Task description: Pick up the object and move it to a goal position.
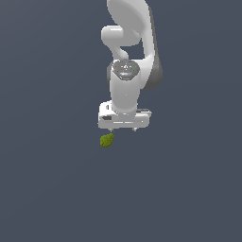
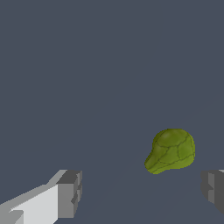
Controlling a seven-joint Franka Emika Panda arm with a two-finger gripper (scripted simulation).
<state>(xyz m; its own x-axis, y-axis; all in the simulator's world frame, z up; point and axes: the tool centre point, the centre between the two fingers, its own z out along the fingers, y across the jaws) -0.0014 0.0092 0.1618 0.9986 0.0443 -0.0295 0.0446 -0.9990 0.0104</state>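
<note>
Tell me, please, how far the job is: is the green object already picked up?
Not yet. Done: the arm has reached the area, and the gripper hangs close to the yellow-green object. In hand: nothing; in the wrist view the fingers stand wide apart and the object lies beyond them, not between. Left: centring over it, grasping, lifting, and carrying it to the goal, which no picture shows.

The object is lying alone on the plain dark grey surface: a small, lumpy, roughly pear-shaped blob, mottled olive yellow-green with faint dark crease lines, tapering toward one end.
</note>
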